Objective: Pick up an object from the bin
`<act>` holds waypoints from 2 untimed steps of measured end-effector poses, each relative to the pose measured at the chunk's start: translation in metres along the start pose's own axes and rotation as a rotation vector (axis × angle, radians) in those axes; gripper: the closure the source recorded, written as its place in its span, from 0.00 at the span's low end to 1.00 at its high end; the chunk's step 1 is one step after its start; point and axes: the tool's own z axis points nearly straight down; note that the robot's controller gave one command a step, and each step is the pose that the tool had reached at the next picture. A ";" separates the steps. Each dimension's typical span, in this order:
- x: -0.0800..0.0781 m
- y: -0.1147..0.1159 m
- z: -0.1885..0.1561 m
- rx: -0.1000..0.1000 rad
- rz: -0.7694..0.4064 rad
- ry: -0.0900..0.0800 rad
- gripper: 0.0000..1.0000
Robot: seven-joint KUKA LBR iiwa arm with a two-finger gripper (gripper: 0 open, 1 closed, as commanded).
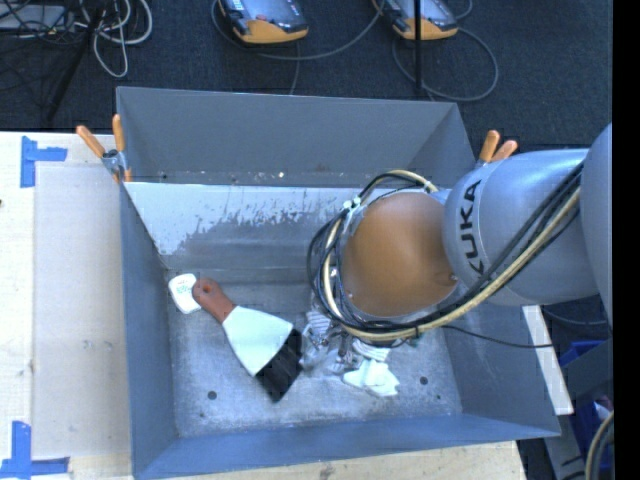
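Dark flooring (300,68) is stretching behind the rig, and I am seeing loose cables (120,18) trailing across it beside two orange-and-black handsets (262,13). Below that, the grey metal bin (290,138) is sitting with its back wall scuffed and streaked pale, and its floor is showing a speckled, worn grey.

The arm (530,218) is reaching in from the right, with its orange cover (395,253) hanging over the middle of the bin. The gripper (335,353) is sitting low under that cover, close to the bin floor. I cannot tell how far it is open or whether it has hold of anything.

A crumpled white scrap (372,376) is lying just beside the gripper, towards the front wall. A scraper (250,333) with a reddish-brown handle and white blade is lying slantwise on its other side, with a black piece (281,368) against the blade's lower edge, near the gripper. A small cream lump (183,291) is touching the handle's end.
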 end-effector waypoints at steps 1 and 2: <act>0.001 0.002 -0.010 -0.010 0.000 0.007 1.00; 0.000 0.002 -0.023 -0.010 0.001 0.007 1.00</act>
